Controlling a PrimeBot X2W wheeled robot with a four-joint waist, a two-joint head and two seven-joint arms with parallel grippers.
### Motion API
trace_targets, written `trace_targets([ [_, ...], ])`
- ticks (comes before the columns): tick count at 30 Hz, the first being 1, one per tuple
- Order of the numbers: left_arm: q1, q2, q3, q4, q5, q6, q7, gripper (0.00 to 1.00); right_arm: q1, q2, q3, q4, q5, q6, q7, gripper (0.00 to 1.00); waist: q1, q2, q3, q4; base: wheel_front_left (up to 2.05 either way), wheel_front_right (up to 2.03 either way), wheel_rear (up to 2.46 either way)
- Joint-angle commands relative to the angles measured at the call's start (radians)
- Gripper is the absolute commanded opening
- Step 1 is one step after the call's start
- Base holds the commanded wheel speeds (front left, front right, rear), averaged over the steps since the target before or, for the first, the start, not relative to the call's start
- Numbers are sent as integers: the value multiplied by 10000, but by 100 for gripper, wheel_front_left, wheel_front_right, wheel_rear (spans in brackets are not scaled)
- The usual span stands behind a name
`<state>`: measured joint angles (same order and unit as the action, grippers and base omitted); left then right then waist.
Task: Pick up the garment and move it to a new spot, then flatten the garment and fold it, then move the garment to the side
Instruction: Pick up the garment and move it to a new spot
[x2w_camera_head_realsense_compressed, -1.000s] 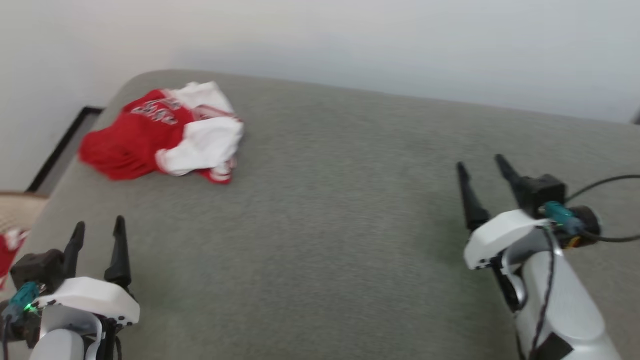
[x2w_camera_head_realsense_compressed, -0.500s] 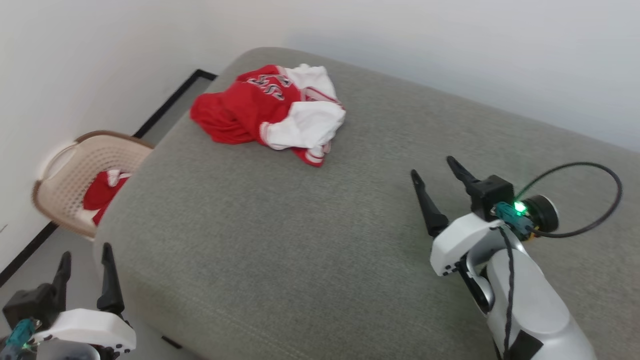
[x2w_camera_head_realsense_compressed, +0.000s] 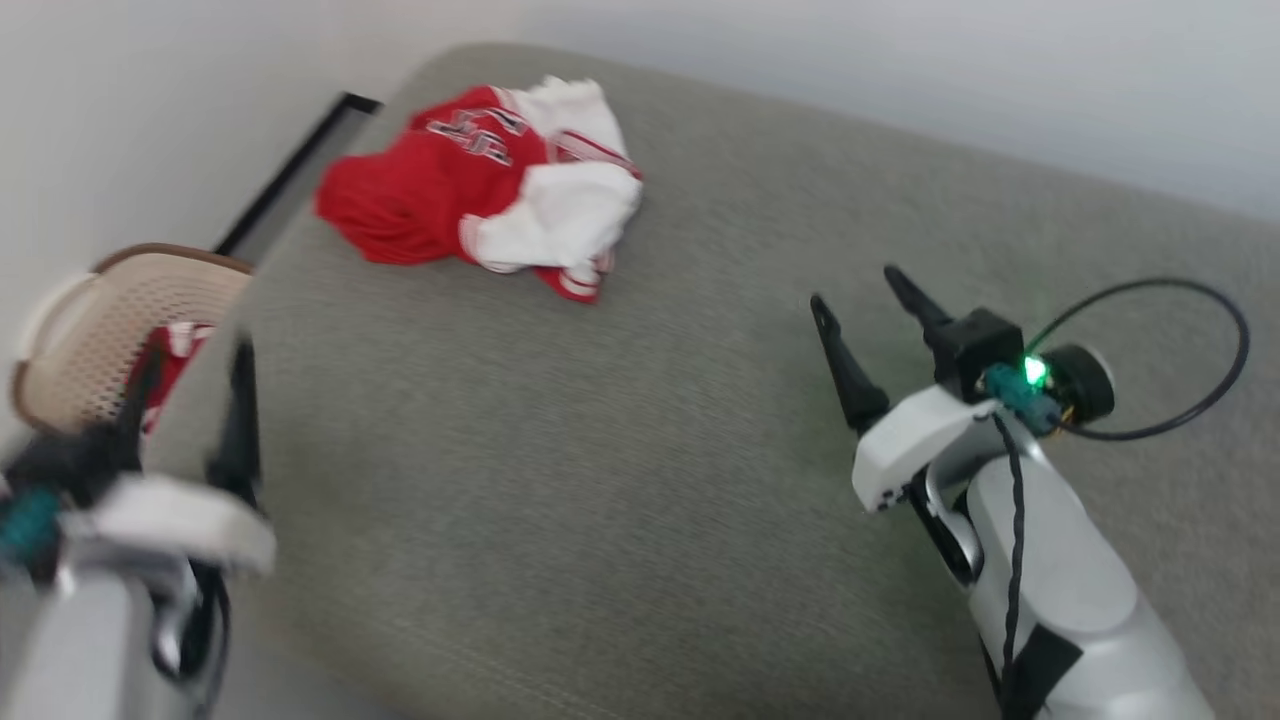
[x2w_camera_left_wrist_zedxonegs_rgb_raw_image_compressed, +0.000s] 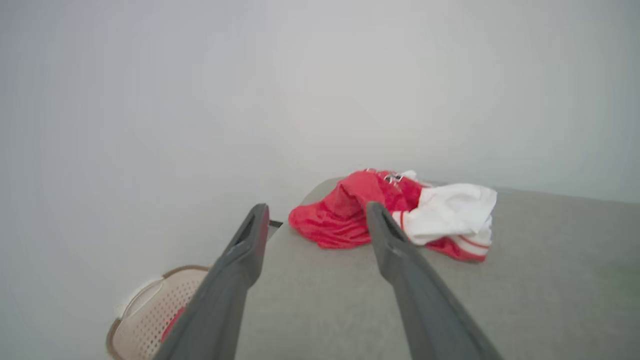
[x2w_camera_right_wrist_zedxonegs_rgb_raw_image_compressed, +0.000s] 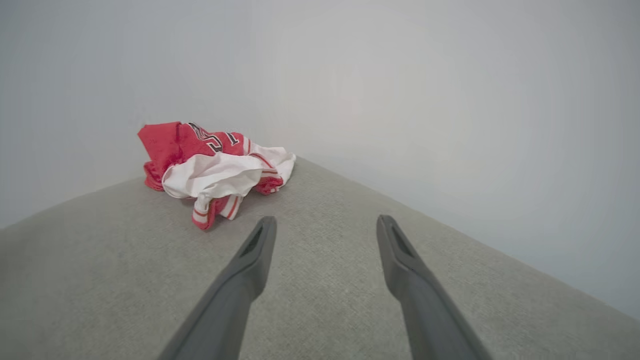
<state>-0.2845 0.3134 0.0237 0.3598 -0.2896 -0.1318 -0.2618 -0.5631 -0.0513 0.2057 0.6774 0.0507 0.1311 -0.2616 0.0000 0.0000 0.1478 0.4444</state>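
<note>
Both grippers stand open and empty: the left gripper by the grey cushion's near left edge, the right gripper over its right half. The garment lies crumpled at the far left corner, well apart from both. A pinch on one loose top layer could drag it off that corner toward the basket below; the left arm is blurred, so its aim is hard to judge.
</note>
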Motion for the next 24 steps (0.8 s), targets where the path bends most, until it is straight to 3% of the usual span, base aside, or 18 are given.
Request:
trace_targets([
  [1, -636, 338, -330, -127, -466, 23, -43, 100, -292, -11, 61, -162, 23, -7, -43, 100, 0, 0, 990, -968, 0, 0, 0],
  [4, -1716, 1385, -1101, -76, -1396, 23, -33, 100, -582, -16, 245, -428, 92, -7, -43, 100, 0, 0, 1823, -1783, 0, 0, 0],
  [5, -1716, 1385, -1101, -76, -1396, 23, -33, 100, -582, -16, 245, -428, 92, -7, -43, 100, 0, 0, 1823, -1783, 0, 0, 0],
  [10, -3549, 3519, -2536, 792, -2651, 23, -33, 100, -926, -5, 487, -1155, 374, -7, -42, 100, 0, 0, 3163, -3086, 0, 0, 0],
  [14, -4751, 5039, -4309, 1471, -4487, 22, 230, 100, -975, 5, 635, -1820, 511, -7, -33, 100, 0, 0, 3969, -3880, 0, 0, 0],
  [20, -5989, 7138, -6776, 1359, -7936, 25, 2239, 100, -891, 15, 1049, -2829, 768, -7, -31, 100, 0, 0, 4680, -4858, 0, 0, 0],
  [24, -6526, 7985, -7747, 1581, -9531, 24, 3545, 100, -755, 12, 1345, -3447, 915, -7, -31, 100, 0, 0, 5003, -5360, 0, 0, 0],
])
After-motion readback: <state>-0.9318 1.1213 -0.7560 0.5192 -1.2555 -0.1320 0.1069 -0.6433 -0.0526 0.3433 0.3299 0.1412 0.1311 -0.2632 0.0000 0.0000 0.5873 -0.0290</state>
